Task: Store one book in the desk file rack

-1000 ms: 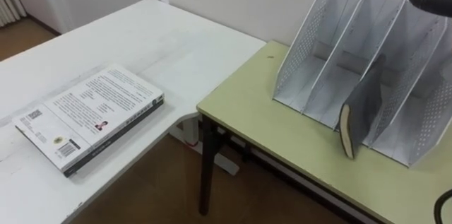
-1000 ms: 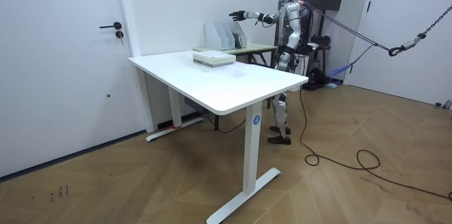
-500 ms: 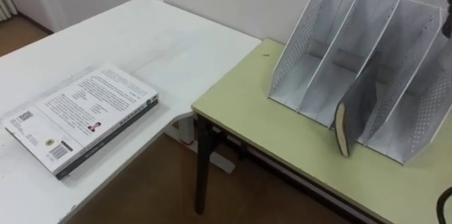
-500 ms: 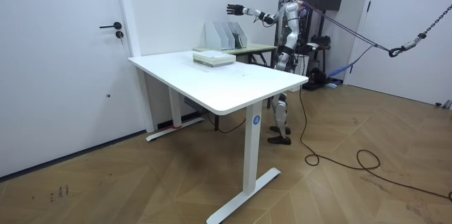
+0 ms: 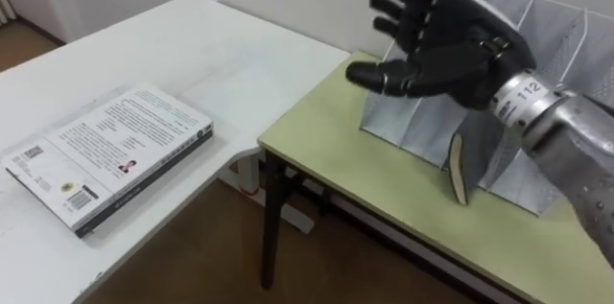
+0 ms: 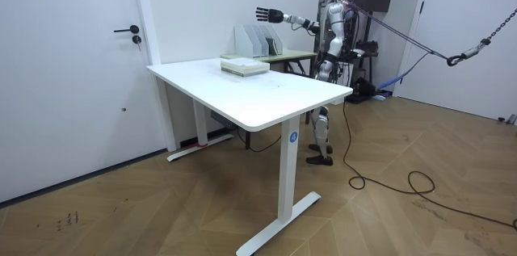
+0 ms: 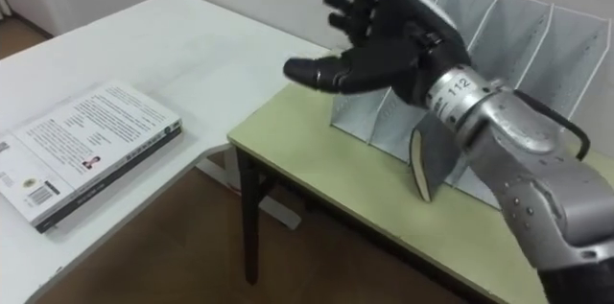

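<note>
A grey-covered book (image 5: 459,168) stands on edge in the white perforated metal file rack (image 5: 576,40) on the pale green worktop (image 5: 384,189). The right robot hand (image 5: 443,40) hovers before it, fingers spread, empty. Storing looks done.

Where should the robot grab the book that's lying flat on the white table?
Probably by its long dark edge, coming from the robot's side: the book lies flat, that edge nearest the white table's rim. The right hand is open.
</note>
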